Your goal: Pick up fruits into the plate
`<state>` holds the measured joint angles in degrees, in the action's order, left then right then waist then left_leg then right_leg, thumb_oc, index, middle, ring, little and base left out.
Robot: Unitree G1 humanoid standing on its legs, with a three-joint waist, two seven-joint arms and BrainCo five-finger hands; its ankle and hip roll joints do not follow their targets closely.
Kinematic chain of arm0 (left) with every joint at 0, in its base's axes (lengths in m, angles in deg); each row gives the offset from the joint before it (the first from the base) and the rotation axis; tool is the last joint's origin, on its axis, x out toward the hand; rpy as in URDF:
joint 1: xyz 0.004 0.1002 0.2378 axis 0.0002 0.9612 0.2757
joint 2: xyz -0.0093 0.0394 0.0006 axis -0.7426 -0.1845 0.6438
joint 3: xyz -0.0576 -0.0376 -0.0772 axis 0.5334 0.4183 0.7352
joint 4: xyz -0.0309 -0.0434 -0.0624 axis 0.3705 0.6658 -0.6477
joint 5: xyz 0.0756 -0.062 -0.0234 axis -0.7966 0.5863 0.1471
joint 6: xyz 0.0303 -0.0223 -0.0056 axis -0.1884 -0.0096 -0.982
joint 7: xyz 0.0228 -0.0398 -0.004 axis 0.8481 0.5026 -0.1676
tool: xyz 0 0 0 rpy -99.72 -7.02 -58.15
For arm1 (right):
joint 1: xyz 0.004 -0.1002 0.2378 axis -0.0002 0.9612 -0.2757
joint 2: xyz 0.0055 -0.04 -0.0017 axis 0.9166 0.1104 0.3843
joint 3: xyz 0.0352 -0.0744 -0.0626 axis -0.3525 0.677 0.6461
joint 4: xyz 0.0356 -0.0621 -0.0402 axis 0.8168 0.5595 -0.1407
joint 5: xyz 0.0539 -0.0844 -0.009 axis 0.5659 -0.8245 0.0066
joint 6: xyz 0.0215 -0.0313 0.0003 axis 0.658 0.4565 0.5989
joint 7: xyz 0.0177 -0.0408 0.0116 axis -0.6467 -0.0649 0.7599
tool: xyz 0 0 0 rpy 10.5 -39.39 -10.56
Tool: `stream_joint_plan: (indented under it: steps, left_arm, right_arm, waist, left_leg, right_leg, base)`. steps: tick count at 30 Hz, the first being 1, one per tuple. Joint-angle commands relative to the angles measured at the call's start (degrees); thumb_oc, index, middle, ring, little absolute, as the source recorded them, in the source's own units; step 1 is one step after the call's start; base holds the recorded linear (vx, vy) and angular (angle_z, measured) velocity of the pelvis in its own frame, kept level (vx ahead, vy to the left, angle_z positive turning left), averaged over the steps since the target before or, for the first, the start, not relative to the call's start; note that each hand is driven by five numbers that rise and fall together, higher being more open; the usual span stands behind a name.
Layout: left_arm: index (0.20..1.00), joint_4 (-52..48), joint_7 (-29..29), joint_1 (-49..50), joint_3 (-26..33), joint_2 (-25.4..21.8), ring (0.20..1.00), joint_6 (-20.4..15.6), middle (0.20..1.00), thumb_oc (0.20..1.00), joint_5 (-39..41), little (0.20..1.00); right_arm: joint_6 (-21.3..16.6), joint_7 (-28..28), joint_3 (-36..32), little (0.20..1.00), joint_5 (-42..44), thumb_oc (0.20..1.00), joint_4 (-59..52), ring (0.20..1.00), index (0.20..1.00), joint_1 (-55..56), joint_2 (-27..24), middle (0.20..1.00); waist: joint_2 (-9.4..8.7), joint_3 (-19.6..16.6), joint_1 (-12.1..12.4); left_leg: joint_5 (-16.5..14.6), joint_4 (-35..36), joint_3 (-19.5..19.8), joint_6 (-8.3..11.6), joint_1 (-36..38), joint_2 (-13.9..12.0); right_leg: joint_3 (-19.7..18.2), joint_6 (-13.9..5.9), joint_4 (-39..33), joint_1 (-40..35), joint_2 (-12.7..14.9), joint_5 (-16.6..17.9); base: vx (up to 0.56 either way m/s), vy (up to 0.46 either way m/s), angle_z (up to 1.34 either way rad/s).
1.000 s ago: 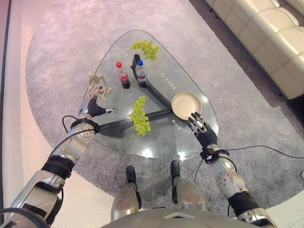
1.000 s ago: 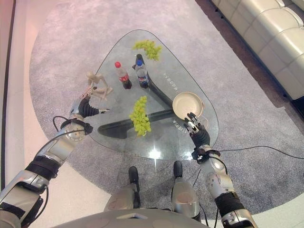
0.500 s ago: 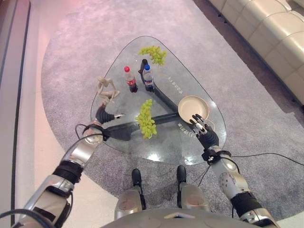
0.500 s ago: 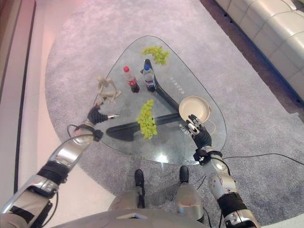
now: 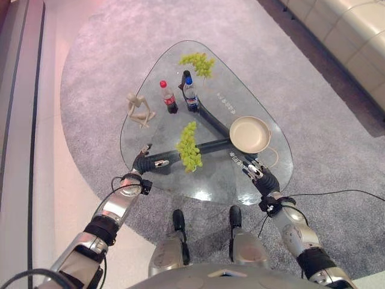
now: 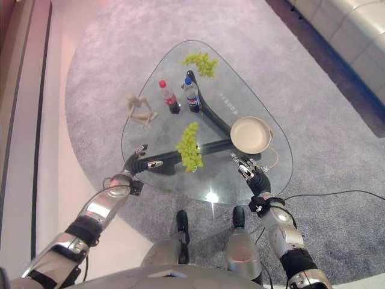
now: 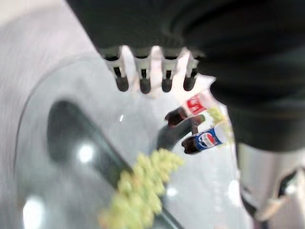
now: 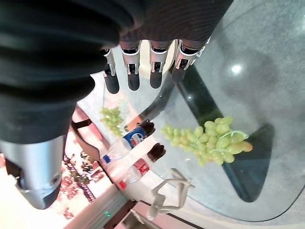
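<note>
Grapes [image 5: 189,146] lie mid-table, the plate [image 5: 249,134] at their three o'clock; my left hand [image 5: 146,163] and right hand [image 5: 257,174] hover relaxed, empty, thumbs partly hidden.

a: what colour are the grapes [image 5: 189,147] just past the left hand's dark fingertips [image 7: 143,87]?

b: pale yellow-green, same as the second bunch [image 5: 198,62] at the far end of the clear glass table [image 5: 150,96]. the table's legs under the glass are black.

a: and the plate [image 5: 249,134] beyond the right hand's fingers [image 8: 132,81]?

b: cream, plain, no pattern. those fingers are silver with dark tips, under a dark ribbed cover.

a: the bottles?

b: one bottle [image 5: 167,97] has a red cap, red label and dark drink. the other bottle [image 5: 190,95] has a blue cap and blue label.

a: the figure [image 5: 139,110]?

b: beige, wood-like. the rug [image 5: 108,42] is speckled grey, the sofa [image 5: 355,42] cream.
</note>
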<state>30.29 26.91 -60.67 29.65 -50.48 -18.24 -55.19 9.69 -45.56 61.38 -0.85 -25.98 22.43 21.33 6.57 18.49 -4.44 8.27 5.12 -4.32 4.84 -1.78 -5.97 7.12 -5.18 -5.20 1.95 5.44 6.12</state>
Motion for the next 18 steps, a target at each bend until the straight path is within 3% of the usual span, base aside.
stream_joint_plan:
  steps: [1,6,12,18]
  left_arm:
    - [1.000,0.4,2.7,-10.3,-1.9,-6.2,1.000,-3.2,1.000,1.000,-11.5,1.000]
    - [1.000,0.7,5.0,-18.3,-7.0,-11.1,1.000,-2.3,1.000,1.000,-21.1,1.000]
    - [1.000,4.1,4.9,-27.4,-11.1,-13.9,1.000,-0.4,1.000,1.000,-28.3,1.000]
    - [1.000,7.2,4.1,-34.3,-15.3,-14.9,1.000,0.5,1.000,1.000,-33.7,1.000]
  right_arm:
    - [-1.9,1.4,1.4,1.000,2.5,1.000,-3.2,1.000,1.000,-4.8,-1.2,1.000]
    - [-2.5,1.5,2.8,1.000,3.1,1.000,-2.6,1.000,1.000,-7.9,-4.1,1.000]
    - [-2.3,1.9,4.2,1.000,3.6,1.000,-1.5,1.000,1.000,-12.2,-5.3,1.000]
    - [-1.8,2.0,5.1,1.000,3.8,1.000,-1.2,1.000,1.000,-14.7,-5.9,1.000]
  waist:
    - [-3.54,3.6,-0.4]
    - [-2.11,7.3,-2.1]
    - [-1.91,11.1,-4.2]
    - [-1.66,11.3,-5.5]
  left_leg:
    - [-7.4,-4.4,0.5,0.63,-0.6,0.5]
    - [-7.2,-5.3,0.0,0.71,-3.6,1.1]
    - [-6.9,-6.5,-0.8,0.60,-7.1,1.5]
    - [-6.9,-7.8,-1.5,0.52,-11.3,2.0]
  right_leg:
    - [0.3,-1.99,10.8,3.3,5.4,-7.6]
    - [-1.2,-1.61,12.1,7.9,5.1,-7.3]
    - [-3.6,-1.36,13.9,13.4,4.1,-6.4]
    - [-4.9,-1.17,15.2,18.8,3.2,-5.9]
  base:
    - [-0.09,0.046,-0.02]
    - [-0.09,0.051,-0.11]
    - [-0.08,-0.016,-0.19]
    - [-0.03,-0.032,-0.20]
